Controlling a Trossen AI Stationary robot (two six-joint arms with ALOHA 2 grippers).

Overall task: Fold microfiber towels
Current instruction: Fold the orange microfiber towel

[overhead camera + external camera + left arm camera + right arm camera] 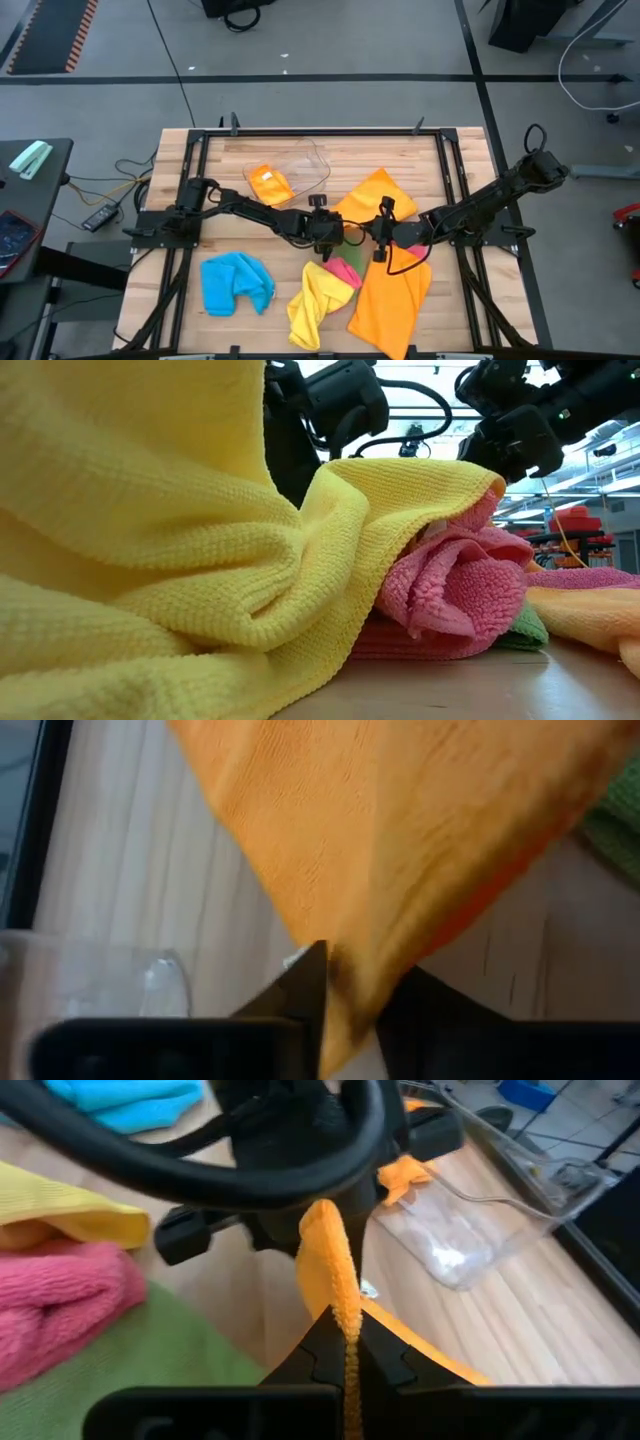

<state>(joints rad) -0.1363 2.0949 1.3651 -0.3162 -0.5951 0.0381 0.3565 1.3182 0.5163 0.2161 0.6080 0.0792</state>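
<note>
The orange microfiber towel (375, 195), a soft square of nubby cloth, is what I have between my jaws: in my left wrist view a corner of it runs down between my two dark fingers, which have closed on it, and my left gripper (322, 232) sits near the table's centre. My right gripper (383, 235), just beside the left at its 3 o'clock, is shut on another pinch of the same cloth, whose edge stands up from between its fingers in the right wrist view. The towel spreads away from both grippers toward 12 o'clock. I judge it light, limp and slightly grippy, so it will drape and sag wherever unsupported; corners or a hem are the places to hold, with the cloth kept taut between my two grips. Outward from there, a crumpled pink microfiber towel (345, 272) lies at 6 o'clock over a green microfiber towel (522, 628), with a bunched yellow microfiber towel (315, 303) touching it, a second, flat orange microfiber towel (392, 300) at 5 o'clock, a rumpled blue microfiber towel (235, 281) at 8 o'clock, and a clear plastic tub (300, 165) at 11 o'clock holding a small orange cloth (270, 185).
</note>
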